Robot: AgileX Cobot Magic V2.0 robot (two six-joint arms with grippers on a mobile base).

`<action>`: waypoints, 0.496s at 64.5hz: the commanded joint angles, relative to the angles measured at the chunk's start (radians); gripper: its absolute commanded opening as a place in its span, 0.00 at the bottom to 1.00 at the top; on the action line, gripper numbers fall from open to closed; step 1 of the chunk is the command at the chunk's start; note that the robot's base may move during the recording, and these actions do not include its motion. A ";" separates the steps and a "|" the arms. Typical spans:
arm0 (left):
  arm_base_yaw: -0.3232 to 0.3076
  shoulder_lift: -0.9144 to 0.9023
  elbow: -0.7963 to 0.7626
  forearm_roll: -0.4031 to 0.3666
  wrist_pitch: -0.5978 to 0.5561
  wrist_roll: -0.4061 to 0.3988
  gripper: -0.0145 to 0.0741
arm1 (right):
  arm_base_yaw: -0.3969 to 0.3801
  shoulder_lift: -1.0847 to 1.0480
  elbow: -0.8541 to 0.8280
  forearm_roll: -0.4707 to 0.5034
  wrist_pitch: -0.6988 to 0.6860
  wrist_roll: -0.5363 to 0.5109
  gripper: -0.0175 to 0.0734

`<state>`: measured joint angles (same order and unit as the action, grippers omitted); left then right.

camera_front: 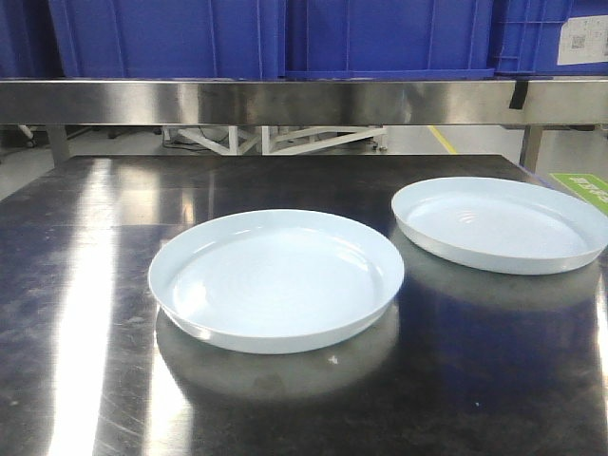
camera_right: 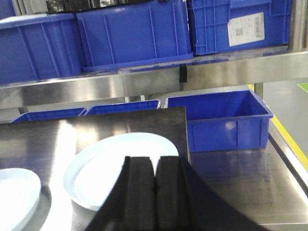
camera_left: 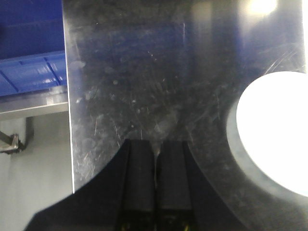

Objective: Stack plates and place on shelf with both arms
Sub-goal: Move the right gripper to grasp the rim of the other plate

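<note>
The nearer plate [camera_front: 275,280] lies flat and right way up on the dark, scratched bench [camera_front: 85,313]. There is bare surface all round it, so I judge the jaws can reach its rim from either side. The farther plate [camera_front: 499,223] sits behind it and to the right, with a strip of bench between the two. Nothing is stacked yet, so the task is at its very start.

Both arms hang above the bench and touch neither plate. The left gripper [camera_left: 155,149] has its jaws pressed together on nothing, over bare bench beside a glaring white plate at the right of its view (probably the nearer one, though glare hides the detail). The right gripper [camera_right: 154,166] also has its jaws closed and empty, and points toward the farther plate just ahead of it. Either pair must spread before taking a rim. The rims are low and offer little to pinch, which is likely why two arms are called for.

Beyond the bench, the stainless shelf [camera_front: 285,100] runs across the back above plate level, lined with blue crates [camera_front: 171,38]. Where a stack could land there is not shown.
</note>
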<state>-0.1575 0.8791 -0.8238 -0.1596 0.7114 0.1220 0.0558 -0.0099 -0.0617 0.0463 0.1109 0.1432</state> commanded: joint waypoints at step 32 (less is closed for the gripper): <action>0.003 -0.181 0.175 -0.018 -0.254 -0.043 0.27 | -0.004 0.708 -0.785 -0.007 0.511 -0.008 0.25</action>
<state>-0.1570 0.7015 -0.6195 -0.1613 0.5369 0.0885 0.0558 0.5673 -0.7178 0.0463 0.6190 0.1432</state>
